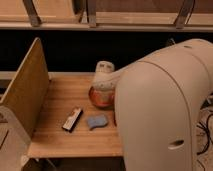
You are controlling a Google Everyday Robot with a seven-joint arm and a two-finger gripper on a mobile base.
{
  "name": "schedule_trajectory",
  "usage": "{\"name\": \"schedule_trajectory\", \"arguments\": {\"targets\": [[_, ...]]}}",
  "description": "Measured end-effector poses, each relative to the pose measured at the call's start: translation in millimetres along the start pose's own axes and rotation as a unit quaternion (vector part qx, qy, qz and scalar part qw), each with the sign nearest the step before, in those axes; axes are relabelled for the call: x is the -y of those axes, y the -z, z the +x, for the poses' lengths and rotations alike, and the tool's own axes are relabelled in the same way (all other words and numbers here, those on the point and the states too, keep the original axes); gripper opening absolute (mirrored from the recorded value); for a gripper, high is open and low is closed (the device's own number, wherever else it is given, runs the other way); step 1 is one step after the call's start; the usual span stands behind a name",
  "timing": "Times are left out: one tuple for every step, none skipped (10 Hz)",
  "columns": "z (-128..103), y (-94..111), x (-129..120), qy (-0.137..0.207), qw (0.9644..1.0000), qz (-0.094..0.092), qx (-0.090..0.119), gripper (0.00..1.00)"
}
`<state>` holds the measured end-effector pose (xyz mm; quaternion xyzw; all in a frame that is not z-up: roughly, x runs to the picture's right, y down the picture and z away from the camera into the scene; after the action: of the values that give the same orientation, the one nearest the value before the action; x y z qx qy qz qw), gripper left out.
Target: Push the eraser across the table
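The eraser [72, 119], a small flat block with black sides and a pale top, lies on the light wooden table [65, 142] near its front left. It points diagonally from front left to back right. My gripper [103, 82] hangs at the end of the big white arm [160, 110], over the middle of the table and above a round orange-red object [99, 98]. The gripper is behind and to the right of the eraser and does not touch it. The table's right end is hidden by my arm.
A soft blue-grey pad [97, 121] lies just right of the eraser, in front of the orange-red object. A dark gap and wooden shelving [100, 20] run behind the table. Cables [206, 125] lie at far right.
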<state>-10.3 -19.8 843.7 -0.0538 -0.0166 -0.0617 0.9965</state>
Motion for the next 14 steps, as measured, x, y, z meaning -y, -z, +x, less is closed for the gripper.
{"name": "schedule_trajectory", "arguments": {"targets": [[0.1, 0.1, 0.2, 0.000, 1.0000, 0.000, 0.000, 0.66], [0.0, 0.0, 0.1, 0.000, 1.0000, 0.000, 0.000, 0.66], [-0.1, 0.1, 0.2, 0.000, 1.0000, 0.000, 0.000, 0.66], [0.0, 0.1, 0.2, 0.000, 1.0000, 0.000, 0.000, 0.66], [0.0, 0.1, 0.2, 0.000, 1.0000, 0.000, 0.000, 0.66], [0.0, 0.1, 0.2, 0.000, 1.0000, 0.000, 0.000, 0.66], [0.0, 0.0, 0.1, 0.000, 1.0000, 0.000, 0.000, 0.66], [0.0, -0.1, 0.0, 0.000, 1.0000, 0.000, 0.000, 0.66], [0.0, 0.0, 0.0, 0.000, 1.0000, 0.000, 0.000, 0.66], [0.0, -0.1, 0.0, 0.000, 1.0000, 0.000, 0.000, 0.60], [0.0, -0.1, 0.0, 0.000, 1.0000, 0.000, 0.000, 0.52], [0.0, -0.1, 0.0, 0.000, 1.0000, 0.000, 0.000, 0.40], [0.0, -0.1, -0.1, 0.000, 1.0000, 0.000, 0.000, 0.31], [-0.1, -0.1, -0.1, 0.000, 1.0000, 0.000, 0.000, 0.21]]}}
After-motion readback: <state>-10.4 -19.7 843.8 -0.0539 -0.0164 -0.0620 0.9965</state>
